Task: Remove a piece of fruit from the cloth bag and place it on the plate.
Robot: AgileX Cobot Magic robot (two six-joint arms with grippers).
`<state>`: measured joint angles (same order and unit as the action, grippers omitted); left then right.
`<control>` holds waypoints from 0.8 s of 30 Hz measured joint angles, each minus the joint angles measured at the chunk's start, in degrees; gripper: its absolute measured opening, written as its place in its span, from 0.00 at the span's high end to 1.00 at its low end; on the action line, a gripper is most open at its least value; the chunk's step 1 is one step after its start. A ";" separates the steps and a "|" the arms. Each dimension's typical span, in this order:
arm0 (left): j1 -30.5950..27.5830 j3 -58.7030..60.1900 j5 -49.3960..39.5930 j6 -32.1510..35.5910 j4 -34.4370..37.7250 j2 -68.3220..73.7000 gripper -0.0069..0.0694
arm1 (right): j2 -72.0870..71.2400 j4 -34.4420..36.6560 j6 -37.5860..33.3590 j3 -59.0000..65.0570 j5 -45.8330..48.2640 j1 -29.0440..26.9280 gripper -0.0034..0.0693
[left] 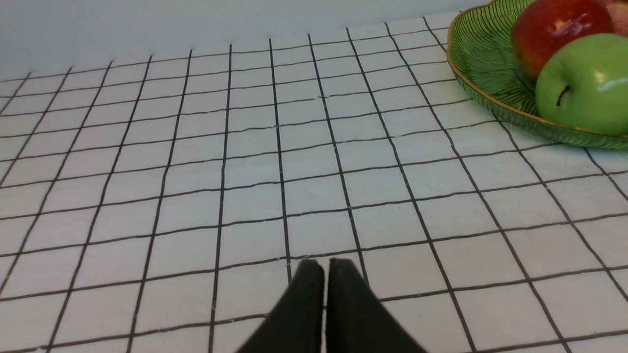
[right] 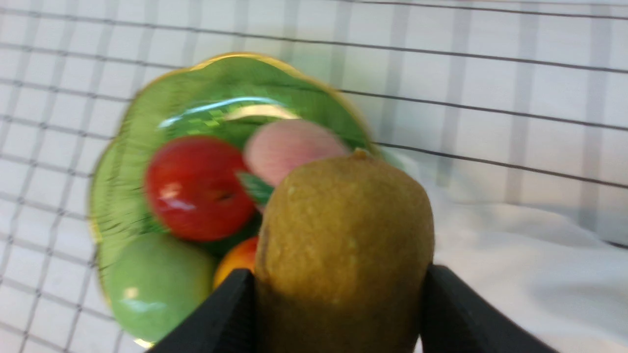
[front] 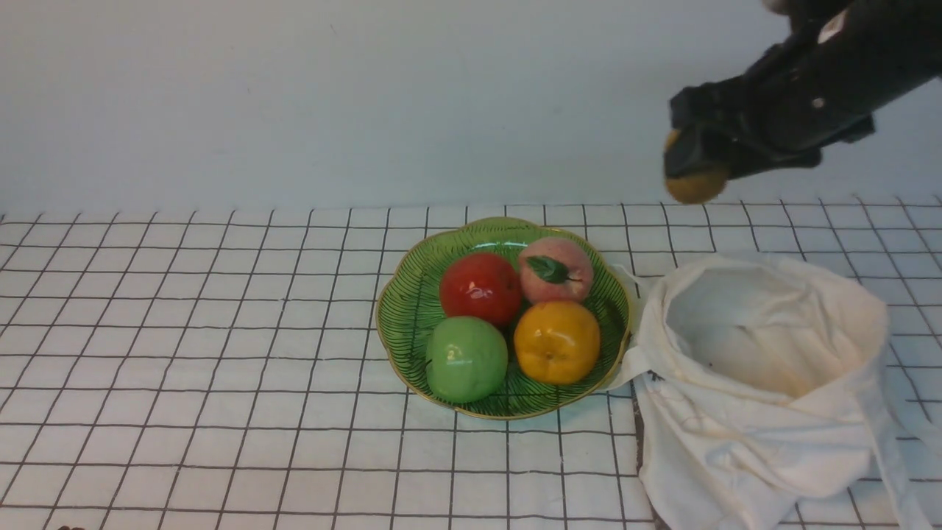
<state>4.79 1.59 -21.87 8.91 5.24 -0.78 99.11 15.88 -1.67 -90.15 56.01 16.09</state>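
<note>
The right claw point(front: 690, 158) hangs high in the air, up above the cloth bag point(front: 758, 412) and the plate point(front: 412, 294), clamped on a kiwi point(front: 696, 190). From the front only the kiwi's lower end peeks out under the black fingers point(right: 230, 309). The right wrist view is smeared, yet the kiwi plainly fills the gap between them. On the plate sit a red apple point(front: 480, 288), a peach point(front: 557, 269), a green apple point(front: 466, 358) and an orange point(front: 556, 342). The bag gapes open just beside the plate on the bench point(front: 221, 331), its depths hard to read and its lower part cut off. The left claw point(left: 321, 267) shows only its tips, pressed nearly together, gripping nothing.
</note>
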 joint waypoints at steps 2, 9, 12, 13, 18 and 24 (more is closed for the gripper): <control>0.00 0.00 0.00 0.00 0.00 0.00 0.92 | 1.58 0.81 -1.08 0.00 -1.33 2.01 0.42; 0.00 0.00 0.00 0.00 0.00 0.00 0.92 | 12.43 2.03 -3.97 0.00 -10.22 10.73 0.38; 0.00 0.00 0.00 0.00 0.00 0.00 0.92 | 14.81 2.20 -4.42 0.00 -12.44 11.98 0.21; 0.00 0.00 0.00 0.00 0.00 0.00 0.92 | 15.24 2.25 -4.56 0.00 -12.81 12.14 0.15; 0.00 0.00 0.00 0.00 0.00 0.00 0.92 | 15.50 1.72 -4.68 -0.22 -13.39 12.22 0.01; 0.00 0.00 0.00 0.00 0.00 0.00 0.92 | 14.68 -2.75 -4.75 -6.34 -5.45 12.22 0.01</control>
<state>4.79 1.59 -21.87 8.91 5.24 -0.78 113.79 13.13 -6.42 -96.49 50.57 28.31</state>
